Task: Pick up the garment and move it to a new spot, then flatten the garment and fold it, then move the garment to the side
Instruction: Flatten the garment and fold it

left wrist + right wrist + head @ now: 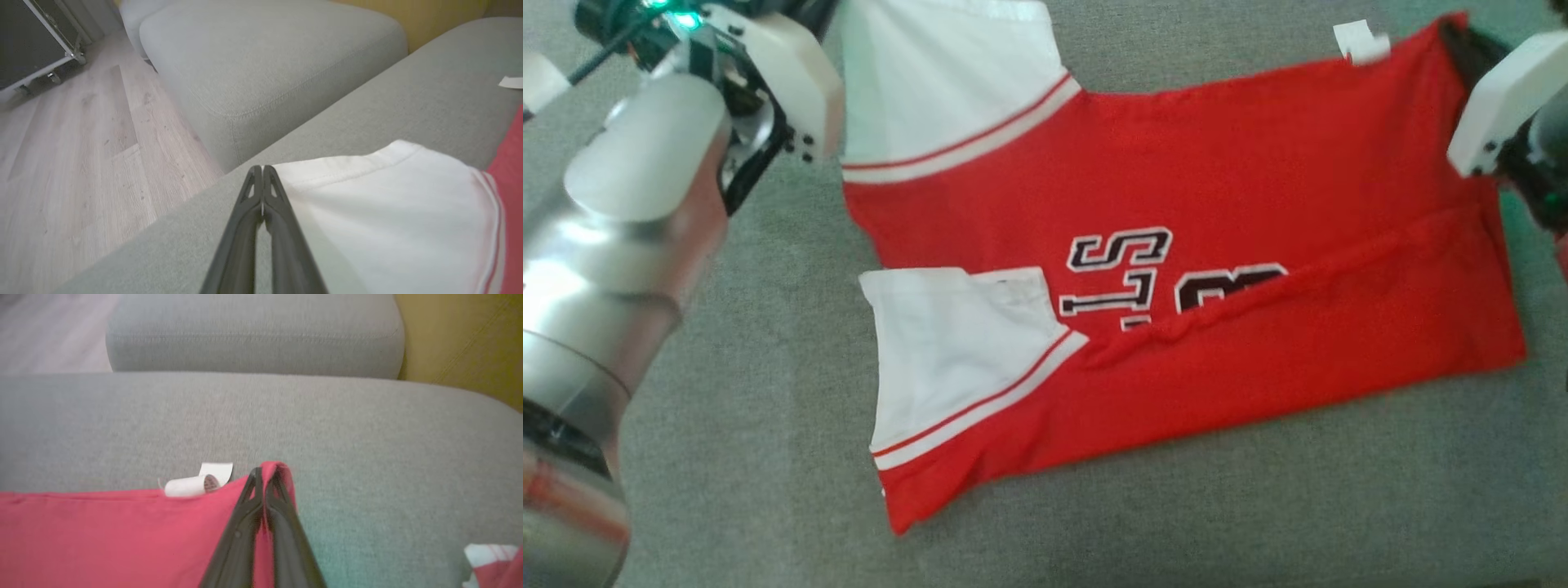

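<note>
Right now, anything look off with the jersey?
Yes. The jersey's near edge is folded up crookedly: the crease runs slanted and bunched, hiding part of the lettering. The white tag at the far hem sticks out, curled. No damage visible.

Matt red-and-white cloth garment [1258, 188], grey woven-fabric cushion [768, 408], pale wood-grain floor [81, 163], shiny smooth metal forearm [605, 245]

One jersey [1258, 163], one other red-and-white garment, one white tag [1360, 41], seemingly two grey cushions [265, 61].
</note>
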### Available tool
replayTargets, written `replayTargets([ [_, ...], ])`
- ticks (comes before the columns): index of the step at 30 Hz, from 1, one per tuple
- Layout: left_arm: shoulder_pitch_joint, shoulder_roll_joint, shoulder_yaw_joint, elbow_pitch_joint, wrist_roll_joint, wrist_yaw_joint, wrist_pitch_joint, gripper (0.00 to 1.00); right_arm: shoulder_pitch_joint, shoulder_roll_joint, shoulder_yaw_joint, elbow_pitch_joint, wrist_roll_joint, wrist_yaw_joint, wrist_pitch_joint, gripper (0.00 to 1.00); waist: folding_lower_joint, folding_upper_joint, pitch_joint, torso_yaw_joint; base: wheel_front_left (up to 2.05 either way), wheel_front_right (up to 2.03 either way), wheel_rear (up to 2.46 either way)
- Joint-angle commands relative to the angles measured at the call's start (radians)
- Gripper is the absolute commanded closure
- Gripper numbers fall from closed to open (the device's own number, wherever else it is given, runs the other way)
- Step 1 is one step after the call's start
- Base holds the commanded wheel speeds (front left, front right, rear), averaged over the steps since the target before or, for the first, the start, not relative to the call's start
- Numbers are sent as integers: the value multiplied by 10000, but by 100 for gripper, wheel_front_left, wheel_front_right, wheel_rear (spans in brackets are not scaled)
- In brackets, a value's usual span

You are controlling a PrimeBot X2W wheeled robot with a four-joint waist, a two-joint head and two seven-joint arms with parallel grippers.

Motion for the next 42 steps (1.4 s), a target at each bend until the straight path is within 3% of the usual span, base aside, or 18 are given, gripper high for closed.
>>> replayTargets([
  [1,-786,388,313,-85,78,41,-195,100,-226,-189,-86,-172,138,-7,-192,100,-1,0,-11,15,0,0,0],
  [8,-1131,415,531,39,199,210,-1505,100,-321,-591,-215,22,830,-7,-692,100,-1,0,-372,181,0,0,0],
  [16,-102,445,232,-265,-179,68,-1769,100,705,-929,134,-263,1635,-7,-1034,100,-1,0,-1133,451,0,0,0],
  [25,1563,1271,-167,-1897,-555,80,-1824,100,2001,-1360,342,-747,2293,-7,-1461,100,-1,0,-1842,774,0,0,0],
  [30,2748,1810,-162,-3366,-980,424,-1707,100,2728,-1583,378,-1022,2414,-7,-1739,100,-1,0,-2049,919,0,0,0],
  [42,5302,2851,-454,-6601,-1436,1983,-1518,100,4420,-1906,-11,-1429,2654,-7,-2049,100,-1,0,-2024,1121,0,0,0],
])
